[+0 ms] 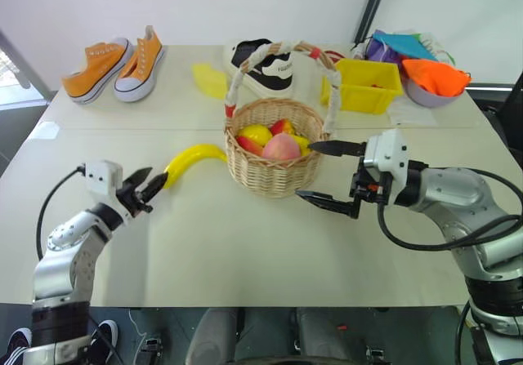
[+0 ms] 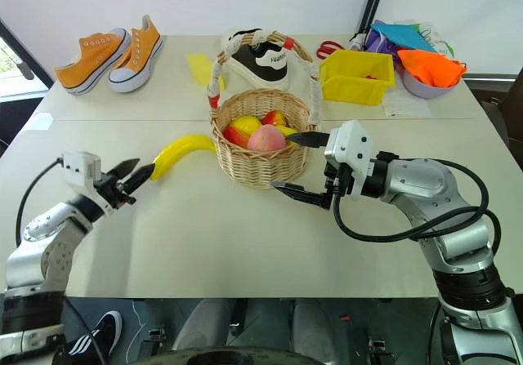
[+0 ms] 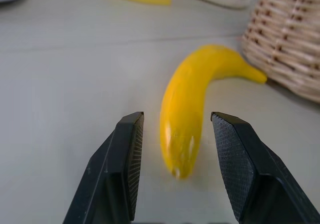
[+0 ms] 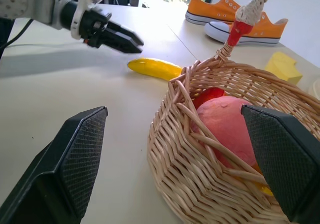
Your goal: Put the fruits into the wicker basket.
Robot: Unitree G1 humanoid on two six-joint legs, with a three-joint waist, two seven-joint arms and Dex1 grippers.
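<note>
Yellow banana sat just ahead of your left gripper's parted, unclosed fingers; you needed to reach around it and close before lifting toward the wicker basket, right gripper wide open.

small dark lettering on the side of the white-and-black canvas sneaker behind the basket, too blurred to read.

Pale cream table against a white wall; dark diagonal post behind, daylight window at far left.
</note>
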